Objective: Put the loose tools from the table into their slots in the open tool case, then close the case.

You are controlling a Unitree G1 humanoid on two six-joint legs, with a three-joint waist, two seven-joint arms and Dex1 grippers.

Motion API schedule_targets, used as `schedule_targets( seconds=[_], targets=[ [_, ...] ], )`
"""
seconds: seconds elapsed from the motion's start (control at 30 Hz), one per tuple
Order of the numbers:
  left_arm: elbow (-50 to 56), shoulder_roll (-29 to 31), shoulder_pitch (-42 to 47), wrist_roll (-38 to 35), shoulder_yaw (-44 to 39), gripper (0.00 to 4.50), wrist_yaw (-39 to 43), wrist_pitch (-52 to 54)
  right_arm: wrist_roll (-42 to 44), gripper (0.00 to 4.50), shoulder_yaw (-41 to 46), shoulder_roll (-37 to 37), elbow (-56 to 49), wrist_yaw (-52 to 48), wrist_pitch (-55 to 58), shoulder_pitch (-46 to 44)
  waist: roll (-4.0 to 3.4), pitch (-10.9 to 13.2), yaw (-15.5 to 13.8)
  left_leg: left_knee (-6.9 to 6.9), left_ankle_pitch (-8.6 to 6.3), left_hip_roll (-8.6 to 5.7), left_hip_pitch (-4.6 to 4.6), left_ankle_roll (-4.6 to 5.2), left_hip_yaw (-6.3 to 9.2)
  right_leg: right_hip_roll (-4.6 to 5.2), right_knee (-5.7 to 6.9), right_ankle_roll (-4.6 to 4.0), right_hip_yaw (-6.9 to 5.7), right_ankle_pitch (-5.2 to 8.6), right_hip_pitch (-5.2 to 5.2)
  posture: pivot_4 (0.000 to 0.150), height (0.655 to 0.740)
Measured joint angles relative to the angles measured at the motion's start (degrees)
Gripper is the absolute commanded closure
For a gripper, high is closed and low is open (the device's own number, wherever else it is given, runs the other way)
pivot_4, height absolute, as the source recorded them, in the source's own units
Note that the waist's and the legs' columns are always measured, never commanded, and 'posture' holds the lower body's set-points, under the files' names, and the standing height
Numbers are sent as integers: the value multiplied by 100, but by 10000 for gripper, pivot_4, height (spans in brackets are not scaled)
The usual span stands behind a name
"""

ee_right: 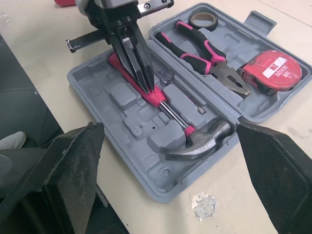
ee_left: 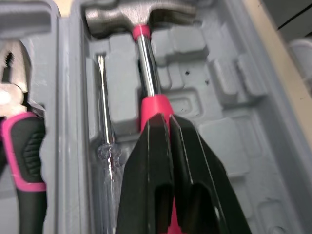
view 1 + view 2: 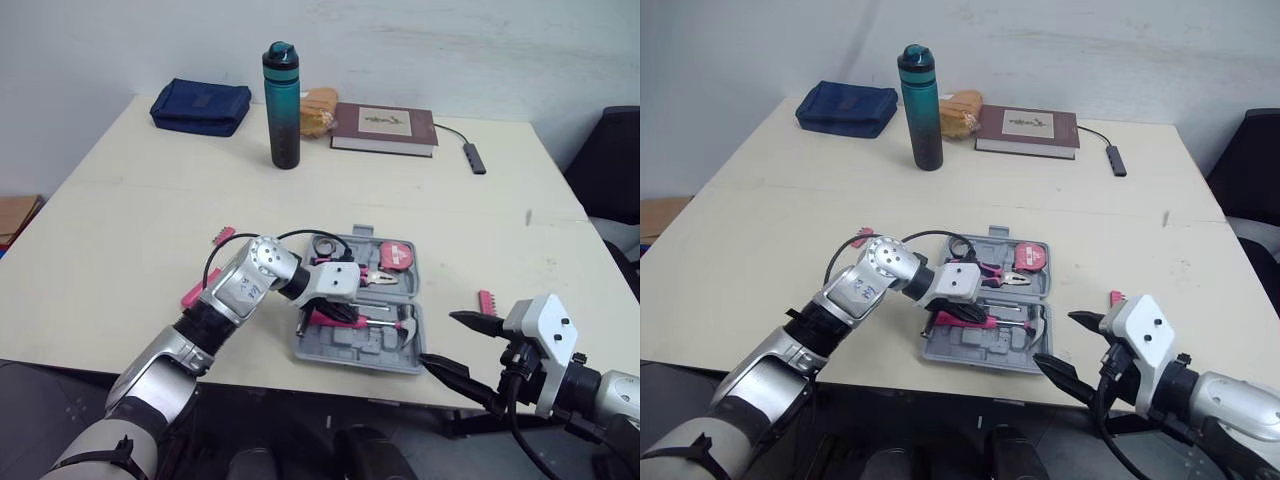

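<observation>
Left hand [image 1: 147, 90] — atop hammer [image 1: 171, 115] handle

At lower left, I saw my left arm [image 3: 240, 285] was silver-shelled with a black cable [image 3: 296, 233]; my right gripper [image 3: 447, 340] had a white housing and black tapered fingers [image 3: 472, 321].

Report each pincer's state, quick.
Left pincer: shut, tips on the hammer handle.
Right pincer: open, empty.
</observation>
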State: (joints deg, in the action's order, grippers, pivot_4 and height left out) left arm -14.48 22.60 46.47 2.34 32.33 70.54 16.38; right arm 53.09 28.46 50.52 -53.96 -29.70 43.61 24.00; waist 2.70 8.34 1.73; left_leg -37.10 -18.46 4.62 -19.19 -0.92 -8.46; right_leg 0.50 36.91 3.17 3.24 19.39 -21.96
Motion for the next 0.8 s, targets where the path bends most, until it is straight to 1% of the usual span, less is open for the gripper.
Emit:
schedule_targets(
  seconds=[0.23,0.33,0.37,0.4,0.47,0.53,0.57,0.6,0.67,0.7,0.73,0.77,0.8],
  targets=[
    [0,-4,9,57,33,44288,-15,-100,-23,0,0,-2,-1,55,-1,24,-4,-6,-3,1,0,0,1,1,1,4,-6,-2,0,1,5,1500,7377],
    [8,-10,-42,-29,-121,44288,26,-67,-160,0,-54,-21,-1,98,-55,-1,-6,-5,8,4,0,1,0,1,1,4,-7,-5,0,3,2,1500,7377],
    [11,-10,-169,-194,-313,44288,24,-112,-290,0,-102,-70,-1,165,-114,-41,-13,1,21,5,0,2,-6,1,0,4,-7,-5,0,3,-6,1500,7377],
    [-7,3,-328,-365,-505,44288,22,-165,-400,0,-104,-153,0,226,-153,-75,-18,6,32,3,1,3,-12,-2,-1,4,1,-4,0,2,-40,1500,7377],
    [75,109,-566,-791,-943,44288,89,-43,-454,0,-64,-251,3,301,-223,-109,-23,19,39,-1,18,4,-65,-23,-1,-1,23,3,0,-2,-98,1500,7377],
    [363,503,-802,-1424,-1622,44288,223,492,-399,0,157,-367,5,286,-254,-48,-24,29,46,-14,42,6,-118,-65,1,-5,64,-8,0,5,-172,1500,7377],
    [526,699,-889,-1721,-1969,44288,250,812,-376,0,287,-383,7,275,-258,14,-31,38,46,-10,47,8,-123,-72,1,-7,66,-10,-1,7,-181,1500,7377],
    [700,903,-937,-2031,-2333,41982,255,1204,-339,0,427,-386,14,246,-257,89,-39,45,28,-8,49,8,-122,-76,3,-7,67,-11,-5,15,-181,1500,7377],
    [1116,1193,-1132,-2490,-2872,35504,214,1694,-311,0,746,-389,35,31,-278,288,-54,53,10,-4,45,6,-120,-76,2,-5,60,-7,-5,20,-178,1500,7377],
    [1191,1294,-1235,-2591,-3017,32360,200,1810,-311,0,887,-389,61,-42,-301,399,-60,57,-2,-4,41,5,-118,-74,2,-4,57,-3,-5,22,-172,1500,7377],
    [1265,1439,-1424,-2717,-3245,26543,74,2005,-316,0,1088,-393,126,-197,-321,550,-61,58,-10,-6,38,4,-118,-70,2,-3,51,-2,-5,23,-169,1500,7377],
    [1300,1515,-1581,-2754,-3458,22556,-149,2174,-308,0,1300,-395,245,-348,-339,661,-60,61,-8,-8,35,3,-119,-66,2,-1,49,0,-5,22,-168,1500,7377],
    [1276,1641,-1761,-2791,-3768,16140,-471,2406,-308,0,1592,-399,479,-502,-343,770,-48,70,-6,-12,32,2,-117,-60,1,1,49,3,-5,20,-163,1500,7377]
  ],
)
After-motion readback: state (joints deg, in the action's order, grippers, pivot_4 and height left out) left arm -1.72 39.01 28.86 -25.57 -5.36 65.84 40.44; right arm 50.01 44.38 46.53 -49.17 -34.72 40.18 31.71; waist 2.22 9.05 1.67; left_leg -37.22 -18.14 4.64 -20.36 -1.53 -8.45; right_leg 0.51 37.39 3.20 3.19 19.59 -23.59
